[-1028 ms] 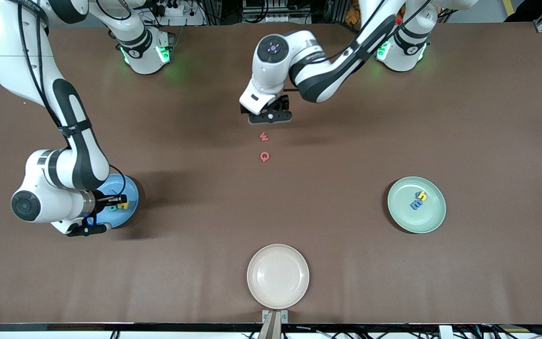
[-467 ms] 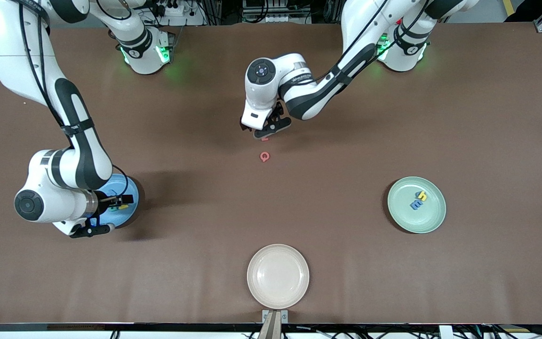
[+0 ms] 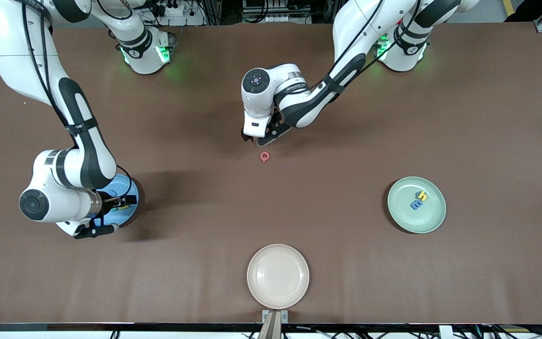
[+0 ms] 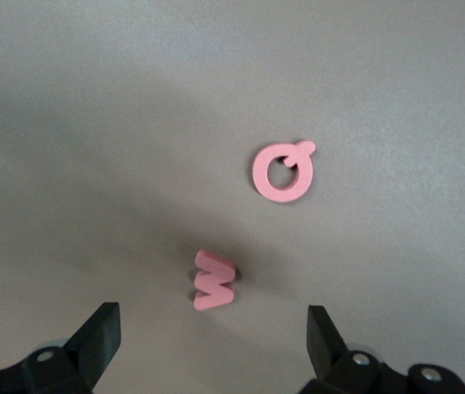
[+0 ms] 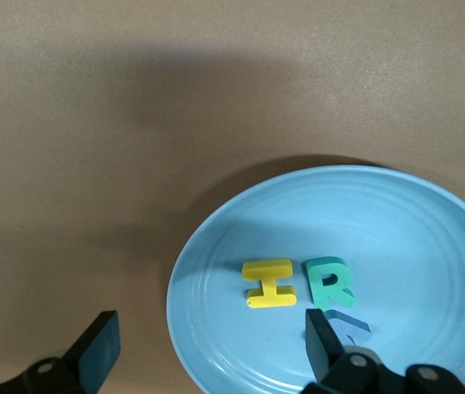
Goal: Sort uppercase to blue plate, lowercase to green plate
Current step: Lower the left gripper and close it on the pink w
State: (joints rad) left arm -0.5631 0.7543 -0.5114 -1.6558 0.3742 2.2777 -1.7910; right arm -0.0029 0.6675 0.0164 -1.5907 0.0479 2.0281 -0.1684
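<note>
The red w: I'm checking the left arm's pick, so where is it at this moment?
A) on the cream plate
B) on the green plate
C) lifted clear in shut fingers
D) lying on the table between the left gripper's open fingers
D: in the left wrist view the red w lies on the table with the left gripper open around it, fingers apart on either side, red Q nearby.

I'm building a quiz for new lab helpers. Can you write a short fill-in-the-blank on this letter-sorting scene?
1. The left tool is open over the red ____.
2. The red Q lies on the ____.
3. The yellow H and teal R lie in the ____ plate.
4. The right tool is ____.

Missing words: w; table; blue; open
</note>
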